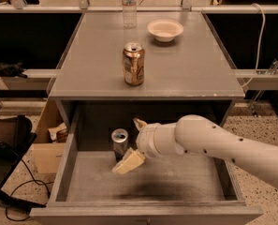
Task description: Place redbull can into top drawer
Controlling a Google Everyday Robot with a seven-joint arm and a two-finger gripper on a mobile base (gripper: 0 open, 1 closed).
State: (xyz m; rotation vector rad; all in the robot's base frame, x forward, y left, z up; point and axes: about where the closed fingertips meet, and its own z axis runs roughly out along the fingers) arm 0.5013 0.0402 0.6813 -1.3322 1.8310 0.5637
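Observation:
The redbull can stands upright on the grey floor of the open top drawer, near its back left. My gripper is inside the drawer, just right of the can. It is open: one cream finger lies low in front of the can and the other points up behind it. Neither finger clasps the can. My white arm reaches in from the right.
On the cabinet top stand a wider gold-brown can, a white bowl and a clear plastic bottle. A cardboard box sits on the floor and a black bag on a black stand at the left.

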